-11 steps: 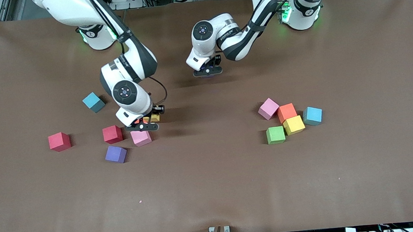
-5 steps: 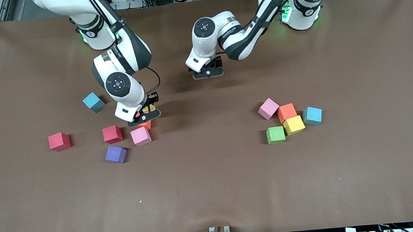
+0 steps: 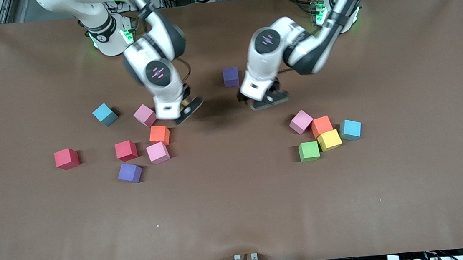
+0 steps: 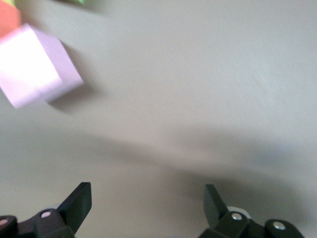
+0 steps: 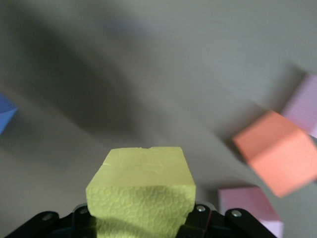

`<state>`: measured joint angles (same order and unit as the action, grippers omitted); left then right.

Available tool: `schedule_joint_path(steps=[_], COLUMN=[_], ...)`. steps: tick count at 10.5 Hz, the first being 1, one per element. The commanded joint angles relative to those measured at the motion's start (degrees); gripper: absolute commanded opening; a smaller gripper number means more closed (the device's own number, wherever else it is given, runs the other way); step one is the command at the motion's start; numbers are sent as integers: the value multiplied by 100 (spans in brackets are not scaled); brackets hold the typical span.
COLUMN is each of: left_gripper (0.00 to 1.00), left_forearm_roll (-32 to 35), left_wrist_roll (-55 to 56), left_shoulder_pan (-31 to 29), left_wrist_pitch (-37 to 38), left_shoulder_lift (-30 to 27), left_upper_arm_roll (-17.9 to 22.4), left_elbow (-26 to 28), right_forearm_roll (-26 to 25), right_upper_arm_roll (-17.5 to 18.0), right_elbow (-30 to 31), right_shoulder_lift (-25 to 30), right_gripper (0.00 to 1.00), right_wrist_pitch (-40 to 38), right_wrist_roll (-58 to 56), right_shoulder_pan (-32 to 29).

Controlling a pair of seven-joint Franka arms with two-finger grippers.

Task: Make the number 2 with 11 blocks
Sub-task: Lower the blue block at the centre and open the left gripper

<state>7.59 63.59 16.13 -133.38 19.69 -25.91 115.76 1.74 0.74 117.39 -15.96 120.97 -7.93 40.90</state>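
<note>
Front view: the left gripper hangs empty with fingers spread wide over bare table, the purple block lying just beside it. The right gripper is clamped on a yellow block, with an orange block near.

Left wrist view: wide-open fingers, nothing between; a pink block lies ahead.

Right wrist view: the yellow cube fills the closed jaws.

No readable writing.
</note>
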Motion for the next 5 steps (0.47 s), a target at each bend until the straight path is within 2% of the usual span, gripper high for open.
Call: schedule_joint_path(steps=[1,2,3,5], left_gripper=[100,100,100,100], left_forearm_roll=[94,51,41,94], left_wrist_roll=[48,127,336,838], left_shoulder_pan=[-652,-1012,-1129,-1313], left_wrist_pitch=[302,391,383,383], left_shoulder_lift=[-70,-35,78,176], left_upper_arm_roll=[-72,-81,-81,-63], left_elbow=[79,79,70,79], right_forearm_roll=[-209,-340,-611,-737], right_upper_arm_roll=[-13,-21,-13,-13], right_elbow=[161,187,361,862], right_shoulder_lift=[207,190,190,295], right_gripper=[7,7,7,7], right_wrist_pitch=[59,111,390,1294], right_wrist_roll=[-620,-883,-1086,-2067], right_shoulder_pan=[671,952,1068,1113])
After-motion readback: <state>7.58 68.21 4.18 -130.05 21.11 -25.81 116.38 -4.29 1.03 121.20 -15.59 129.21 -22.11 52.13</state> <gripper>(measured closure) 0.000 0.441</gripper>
